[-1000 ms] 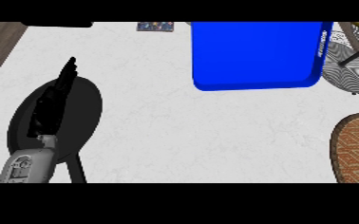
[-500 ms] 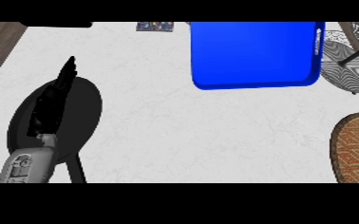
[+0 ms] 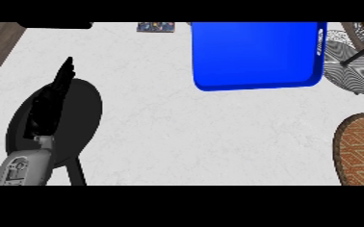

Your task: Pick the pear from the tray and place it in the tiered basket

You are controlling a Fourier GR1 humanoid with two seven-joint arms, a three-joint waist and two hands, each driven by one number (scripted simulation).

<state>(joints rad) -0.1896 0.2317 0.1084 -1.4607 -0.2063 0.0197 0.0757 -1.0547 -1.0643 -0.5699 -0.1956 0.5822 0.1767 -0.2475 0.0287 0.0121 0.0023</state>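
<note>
A blue tray [image 3: 256,83] lies at the back right of the white counter, and its visible inside is bare. No pear shows anywhere. The tiered basket [image 3: 342,60], a black-and-white mesh, is cut off by the right edge beside the tray. My left hand [image 3: 47,107] rests open at the left, fingers straight and pointing away, with nothing in it. My right hand is out of the picture.
A black round pan [image 3: 83,111] with a handle toward the front lies under my left hand. A brown woven mat [image 3: 352,150] shows at the right edge. A small patterned item [image 3: 156,27] sits at the back edge.
The tray and the things at the right sit slightly further left in the view than a second ago. My left hand has stayed where it was.
</note>
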